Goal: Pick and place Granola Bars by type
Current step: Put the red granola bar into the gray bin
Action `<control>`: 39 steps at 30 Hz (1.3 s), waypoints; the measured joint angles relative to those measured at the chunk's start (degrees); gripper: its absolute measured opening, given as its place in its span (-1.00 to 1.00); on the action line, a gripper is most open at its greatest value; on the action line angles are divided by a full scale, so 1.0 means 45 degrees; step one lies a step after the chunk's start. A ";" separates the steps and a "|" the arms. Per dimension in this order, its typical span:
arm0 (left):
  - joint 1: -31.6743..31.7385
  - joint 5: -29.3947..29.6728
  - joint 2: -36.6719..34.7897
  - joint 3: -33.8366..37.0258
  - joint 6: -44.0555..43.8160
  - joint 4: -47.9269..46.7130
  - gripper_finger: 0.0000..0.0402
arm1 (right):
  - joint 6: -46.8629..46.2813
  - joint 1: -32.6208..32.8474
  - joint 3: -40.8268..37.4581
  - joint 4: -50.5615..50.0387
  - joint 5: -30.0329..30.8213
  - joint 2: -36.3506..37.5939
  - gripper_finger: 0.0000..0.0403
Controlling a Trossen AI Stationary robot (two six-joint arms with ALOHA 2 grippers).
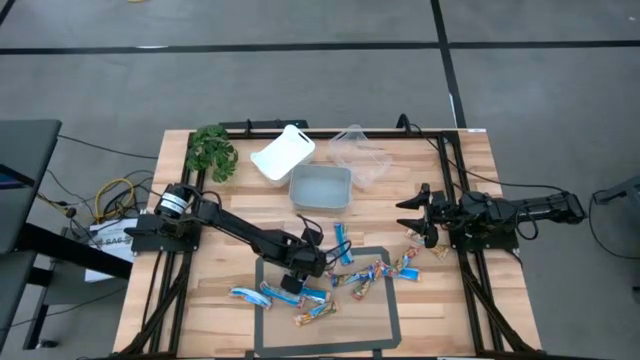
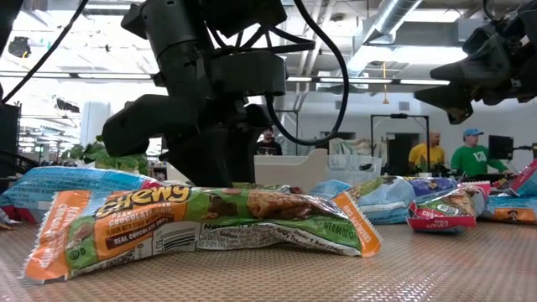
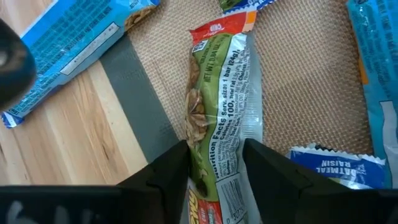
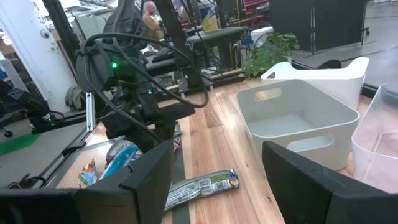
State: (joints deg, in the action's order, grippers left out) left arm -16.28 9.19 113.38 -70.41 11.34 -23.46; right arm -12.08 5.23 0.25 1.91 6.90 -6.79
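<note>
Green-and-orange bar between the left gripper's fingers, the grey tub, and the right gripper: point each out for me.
green-and-orange bar (image 3: pixel 221 106): left wrist view, middle of its wrapper.
grey tub (image 1: pixel 320 188): high view, on its bare floor.
right gripper (image 1: pixel 403 219): high view, midway between its fingertips.
left gripper (image 3: pixel 216 163): left wrist view, between the fingers.

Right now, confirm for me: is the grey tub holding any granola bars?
No. The grey tub shows only its bare inside; the granola bars lie on the mat.

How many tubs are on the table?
3, all at the far edge: a white tub, a grey-white tub just nearer, and a clear tub to their right. None seems hidden.
</note>
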 joint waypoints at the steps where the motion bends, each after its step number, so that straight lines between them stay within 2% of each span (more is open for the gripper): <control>1: -0.0034 -0.0036 0.0004 0.0005 0.0092 0.0012 -0.37 | 0.0000 0.0000 0.0000 0.0000 0.0000 0.0005 0.19; 7: -0.0117 -0.0326 0.0019 0.0020 0.0378 0.0102 -0.70 | 0.0000 0.0000 0.0003 0.0000 0.0000 0.0000 0.19; 12: -0.0116 -0.0326 -0.0027 0.0076 0.0363 0.0505 -0.84 | 0.0000 0.0000 0.0005 0.0000 0.0000 0.0000 0.19; 29: -0.0048 0.0349 -0.0880 0.0044 0.0562 0.3496 -0.88 | 0.0000 0.0000 0.0003 0.0000 -0.0001 0.0001 0.19; 39: 0.1298 0.2610 -0.2218 0.0029 0.0339 0.3867 -0.88 | 0.0000 0.0000 0.0002 0.0003 -0.0002 0.0003 0.19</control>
State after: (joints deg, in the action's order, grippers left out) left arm -10.44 20.94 103.40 -70.28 12.86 -6.06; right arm -12.08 5.23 0.26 1.93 6.89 -6.77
